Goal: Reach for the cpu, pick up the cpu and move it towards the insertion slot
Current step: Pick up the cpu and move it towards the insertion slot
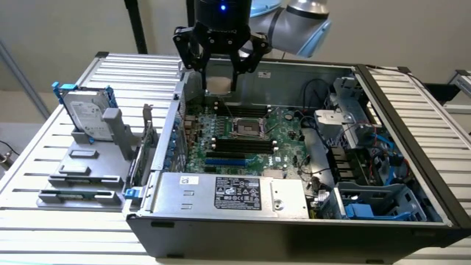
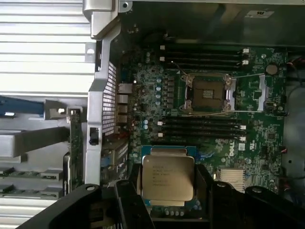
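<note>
While it hung above the rear part of the open computer case, the end effector held the cpu between its black fingers, the chip clear of the board and lifted well above it. In the wrist view the same end effector gripped the cpu by its two opposite edges, the silver top with its printed lettering facing the camera and the pale rim showing around it. The chip lay flat and square to the board beneath. The insertion slot sat on the green motherboard inside the case, toward the viewer from the end effector in the exterior view and apart from the chip; in the wrist view the insertion slot showed a shiny metal frame around a dark centre, with its thin wire lever swung out to one side. Long black memory slots ran on both sides of the socket. At the exterior view's left, outside the case, a silver hard drive with blue rails stood upright in a grey holder on the slatted tabletop. A labelled power supply filled the near edge of the case.
</note>
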You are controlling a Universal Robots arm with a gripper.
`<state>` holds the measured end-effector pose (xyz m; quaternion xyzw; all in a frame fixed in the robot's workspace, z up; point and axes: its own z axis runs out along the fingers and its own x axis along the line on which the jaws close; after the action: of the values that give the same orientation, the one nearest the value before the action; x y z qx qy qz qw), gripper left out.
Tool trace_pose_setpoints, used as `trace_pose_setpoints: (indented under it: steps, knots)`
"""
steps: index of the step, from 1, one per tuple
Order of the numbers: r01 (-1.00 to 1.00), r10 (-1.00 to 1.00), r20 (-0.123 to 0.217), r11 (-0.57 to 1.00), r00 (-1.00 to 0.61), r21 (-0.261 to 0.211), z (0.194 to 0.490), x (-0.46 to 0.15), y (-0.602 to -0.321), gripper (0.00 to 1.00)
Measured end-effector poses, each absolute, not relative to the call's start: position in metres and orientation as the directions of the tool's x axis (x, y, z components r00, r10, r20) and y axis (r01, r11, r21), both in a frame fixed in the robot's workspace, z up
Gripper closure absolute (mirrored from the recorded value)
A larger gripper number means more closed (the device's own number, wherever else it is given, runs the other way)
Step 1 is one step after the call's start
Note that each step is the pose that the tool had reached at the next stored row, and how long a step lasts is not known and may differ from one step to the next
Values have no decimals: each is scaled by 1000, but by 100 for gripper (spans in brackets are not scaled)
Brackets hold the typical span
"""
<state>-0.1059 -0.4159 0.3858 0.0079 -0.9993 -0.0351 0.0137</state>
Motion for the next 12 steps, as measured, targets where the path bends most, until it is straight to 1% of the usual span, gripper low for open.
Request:
trace_pose_setpoints:
  steps: [12]
  knots:
    - [-15,-17,27,998,-1000,65,380,-73,-378,45]
